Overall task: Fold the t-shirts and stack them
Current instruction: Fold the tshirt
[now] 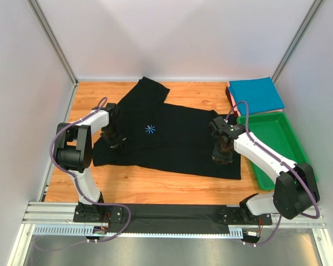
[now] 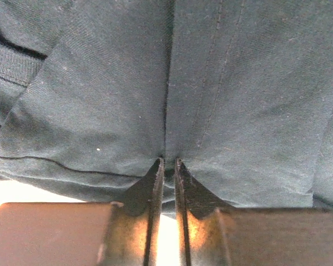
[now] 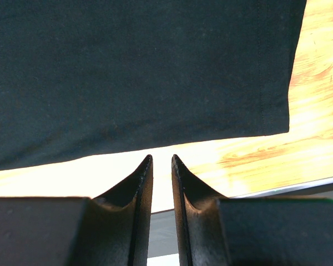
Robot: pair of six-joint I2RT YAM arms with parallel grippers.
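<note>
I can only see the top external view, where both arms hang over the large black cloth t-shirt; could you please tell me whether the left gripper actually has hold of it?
Observer: Yes. In the left wrist view the left gripper has its fingertips pinched on a raised fold of the large black cloth t-shirt.
Operator: Thank you. Does the right gripper hold cloth as well?
Observer: No. In the right wrist view the right gripper is nearly closed, with nothing in the slim gap.
Operator: Where are its tips relative to the shirt?
Observer: The hem lies just beyond them, with a strip of bare wooden table showing between.
</note>
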